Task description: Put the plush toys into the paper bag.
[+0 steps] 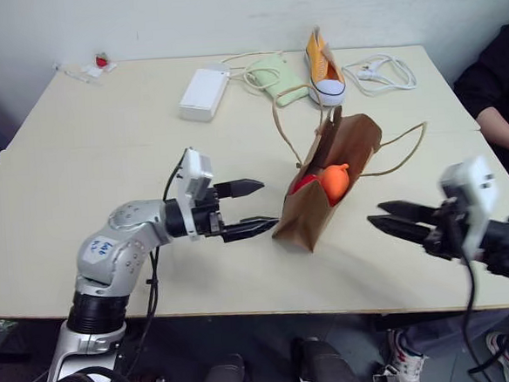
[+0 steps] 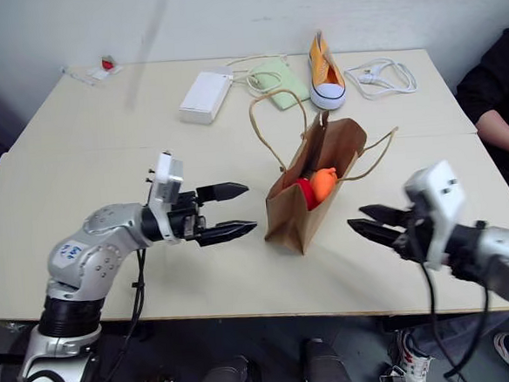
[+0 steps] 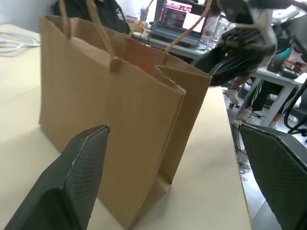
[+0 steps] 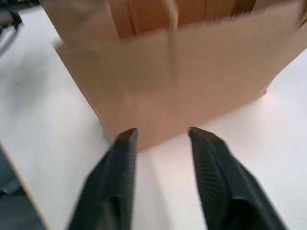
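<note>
The paper bag (image 1: 324, 182) stands upright on the worktop (image 1: 104, 166) between the two claws, its mouth open upward and its two cord handles hanging loose. Both plush toys sit inside it: the orange plush toy (image 1: 334, 179) shows at the mouth, and the red plush toy (image 1: 304, 183) lies just beside it, on the left claw's side. The left claw (image 1: 254, 208) points level at the bag's side from the robot's left, its fingers spread wide and empty, with the tips just short of the paper; in the left wrist view the bag's broad flat face stands ahead of the left finger and the gap. The right claw (image 1: 394, 218) is on the bag's other side, near it but apart from it, pointing toward its lower part. Its fingers (image 4: 120, 177) have a narrow gap between them, with nothing pinched, and the bag's base corner lies just ahead of the tips. Past the bag from both claws, on the far part of the worktop, lie a white box (image 1: 204, 91), a pale green pouch (image 1: 279, 78), an orange-and-white sneaker (image 1: 324, 66) and a coiled white cable (image 1: 384, 71). A person's dark sleeve (image 1: 492, 87) shows beyond the right claw at the worktop's edge.
</note>
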`<state>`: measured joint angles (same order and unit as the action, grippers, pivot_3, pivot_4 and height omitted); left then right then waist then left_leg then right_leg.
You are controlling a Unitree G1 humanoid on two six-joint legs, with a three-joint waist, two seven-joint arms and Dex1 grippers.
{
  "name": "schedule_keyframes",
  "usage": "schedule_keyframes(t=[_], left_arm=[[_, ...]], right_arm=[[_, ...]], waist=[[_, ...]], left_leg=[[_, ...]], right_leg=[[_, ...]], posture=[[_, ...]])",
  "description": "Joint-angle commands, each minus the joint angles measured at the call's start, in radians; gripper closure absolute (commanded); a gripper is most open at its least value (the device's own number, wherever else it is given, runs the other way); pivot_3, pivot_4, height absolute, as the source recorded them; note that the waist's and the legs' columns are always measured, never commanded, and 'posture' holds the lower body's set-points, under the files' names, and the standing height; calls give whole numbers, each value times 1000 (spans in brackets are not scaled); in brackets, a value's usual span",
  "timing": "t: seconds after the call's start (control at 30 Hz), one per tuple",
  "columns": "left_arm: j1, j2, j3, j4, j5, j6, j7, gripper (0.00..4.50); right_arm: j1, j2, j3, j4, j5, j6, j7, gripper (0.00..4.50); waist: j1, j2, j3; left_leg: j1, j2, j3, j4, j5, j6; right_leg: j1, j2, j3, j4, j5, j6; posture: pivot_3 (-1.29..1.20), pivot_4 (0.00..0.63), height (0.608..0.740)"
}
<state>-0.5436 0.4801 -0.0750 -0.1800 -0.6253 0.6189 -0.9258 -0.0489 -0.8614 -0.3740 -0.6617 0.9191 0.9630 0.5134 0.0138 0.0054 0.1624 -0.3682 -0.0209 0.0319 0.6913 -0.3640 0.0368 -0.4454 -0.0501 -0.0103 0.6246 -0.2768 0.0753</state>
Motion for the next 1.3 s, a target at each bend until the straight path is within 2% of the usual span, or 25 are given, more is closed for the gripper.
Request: schedule_keyframes(t=[0.03, 0.07, 0.27, 0.47, 0.67, 0.77, 1.03, 1.17, 1.2, 1.3], left_arm=[[-43, -40, -36, 28, 53, -71, -2, 0], [-51, -53, -42, 40, 65, -80, 4, 0], [-58, -108, -78, 63, 117, -117, 18, 0], [-59, -162, -97, 99, 208, -155, 103, 0], [-83, -236, -103, 172, 312, -186, 234, 0], [-82, -257, -86, 175, 306, -195, 242, 577], [-93, -261, -60, 201, 281, -198, 200, 3175], [-121, -237, -14, 262, 204, -203, 70, 4486], [-133, -223, -8, 282, 191, -207, 25, 4486], [-201, -158, -15, 375, 142, -213, -207, 4486]], right_arm=[[-92, 60, 188, 34, -163, -107, -40, 4143], [-118, 81, 224, 52, -193, -119, -51, 4459], [-232, 177, 378, 150, -334, -180, -61, 4459], [-295, 244, 424, 182, -378, -186, -52, 4459], [-298, 267, 440, 192, -415, -195, -39, 4459], [-294, 274, 434, 187, -419, -196, -33, 4500], [-262, 263, 392, 158, -420, -219, -10, 4500], [-179, 196, 294, 68, -368, -225, 63, 4500], [-151, 174, 256, 35, -345, -224, 89, 4500], [-19, 84, 16, -87, -165, -171, 193, 4500]], waist=[[-2, 0, 0], [-2, 0, 0], [-1, 0, 0], [4, 0, 0], [8, 0, 0], [8, 0, 0], [8, 0, 0], [13, 0, 0], [12, 0, 0], [13, 0, 0]], left_leg=[[0, 0, 0, 0, 0, 0], [0, 0, 0, 0, 0, 0], [-2, 0, 0, 1, 0, 0], [-2, 0, 0, 2, 0, 0], [-2, 0, 0, 2, 0, 0], [-2, 0, 0, 2, 0, 0], [-2, 0, 0, 3, 0, 0], [-2, 0, 0, 3, 0, 0], [-3, 0, -1, 3, 0, 0], [-3, 0, -1, 3, 0, 0]], right_leg=[[0, 0, 0, 1, 0, 0], [0, 0, 0, 1, 0, 0], [-1, 1, 0, 1, 0, 0], [-1, 0, 0, 2, 0, 0], [-1, 1, -1, 2, 0, 0], [-1, 1, -1, 2, 0, 0], [-1, 1, -1, 2, 0, 0], [-1, 0, -1, 2, 0, 0], [-1, 0, -2, 2, 0, 0], [-1, 1, -2, 1, 0, 0]], posture=[[0, 150, 740], [0, 150, 740], [0, 150, 740], [0, 150, 740], [0, 150, 740], [0, 150, 740], [0, 150, 740], [0, 150, 740], [0, 150, 740], [0, 150, 740]])
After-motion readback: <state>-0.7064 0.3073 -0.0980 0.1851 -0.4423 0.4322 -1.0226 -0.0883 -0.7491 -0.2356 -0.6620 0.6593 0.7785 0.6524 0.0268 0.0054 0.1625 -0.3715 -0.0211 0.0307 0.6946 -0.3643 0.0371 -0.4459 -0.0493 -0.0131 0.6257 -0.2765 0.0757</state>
